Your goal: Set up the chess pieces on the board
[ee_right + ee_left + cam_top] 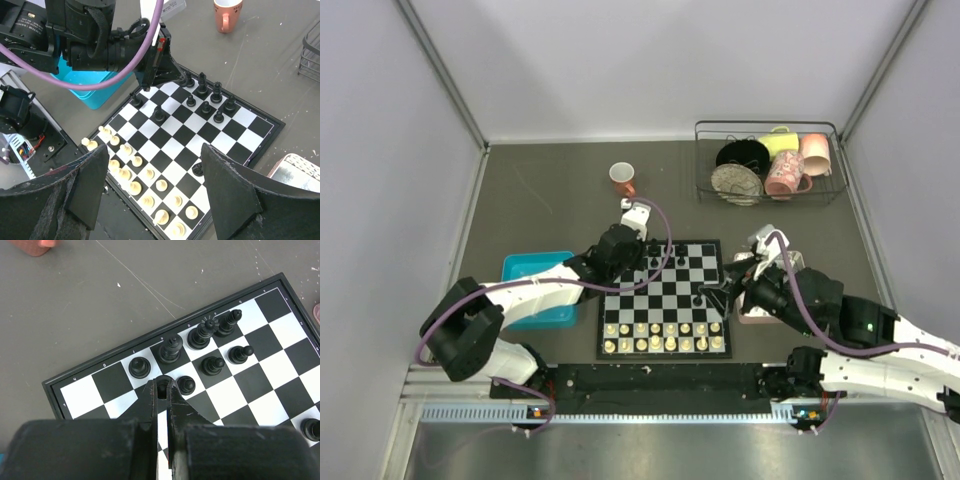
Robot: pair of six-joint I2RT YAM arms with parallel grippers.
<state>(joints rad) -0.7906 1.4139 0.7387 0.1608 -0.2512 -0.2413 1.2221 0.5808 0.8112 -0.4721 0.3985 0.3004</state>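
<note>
Chess pieces [201, 334] stand upright on the board [280, 385], a pawn [161, 392] clenched in left hand [161, 386], right hand [156, 172] spread.

The left gripper [162, 386] hides most of one black chess piece [161, 393].

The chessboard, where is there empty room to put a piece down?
The middle rows of the board are mostly bare, between the white pieces at the near edge and the black pieces at the far edge. The far corner squares are free too. It is crowded mid far edge, where the left hand pinches a black pawn.
</note>
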